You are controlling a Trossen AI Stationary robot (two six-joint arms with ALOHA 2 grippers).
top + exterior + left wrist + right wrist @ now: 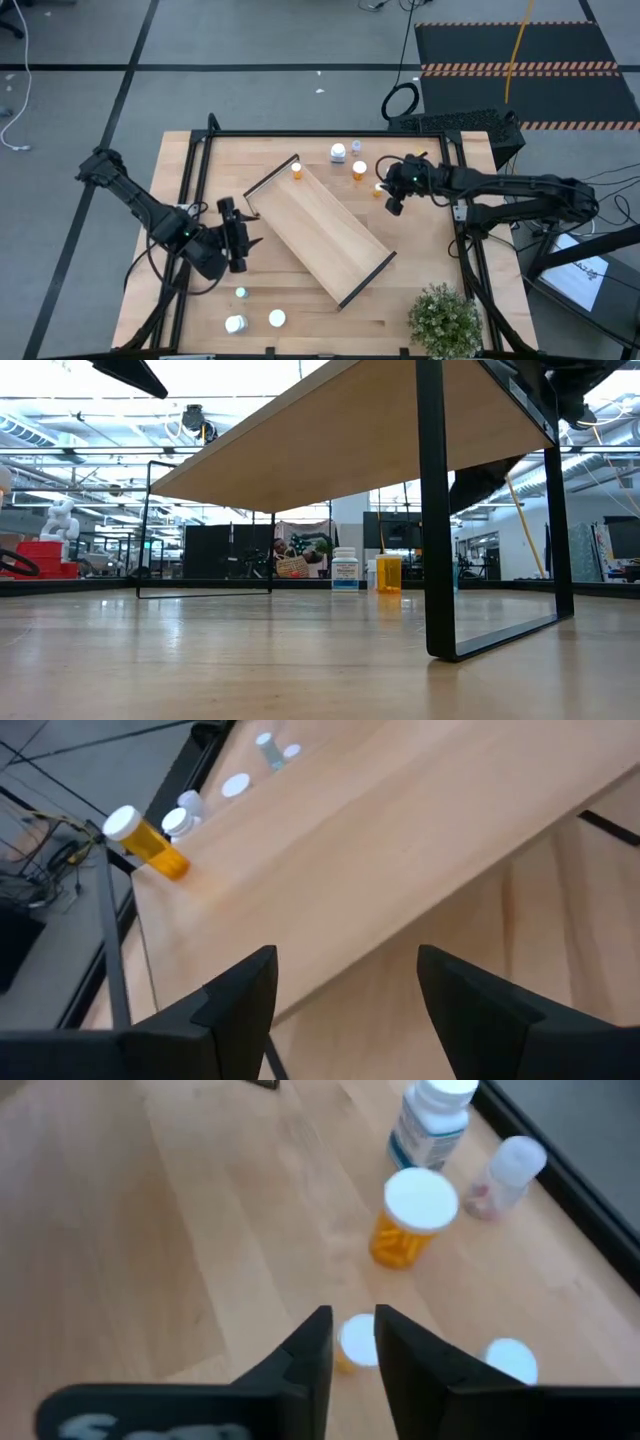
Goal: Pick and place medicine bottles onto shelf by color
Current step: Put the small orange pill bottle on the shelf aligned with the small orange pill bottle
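While hovering over a small orange bottle (356,1344), the right gripper (352,1342) is parting narrowly; centering it should help.

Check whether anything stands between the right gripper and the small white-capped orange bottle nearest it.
Nothing visible does. The right gripper hangs close over that small orange bottle; the larger orange bottle stands beyond it, out of the way.

The shelf (320,232) lies slantwise across the table (420,265), an orange bottle (297,170) at its far end. The right tool (385,192) hangs over a small orange bottle (379,188), near another orange one (359,170). The left tool (243,240) waits beside the shelf. A plant (443,318) stands in the near right corner.
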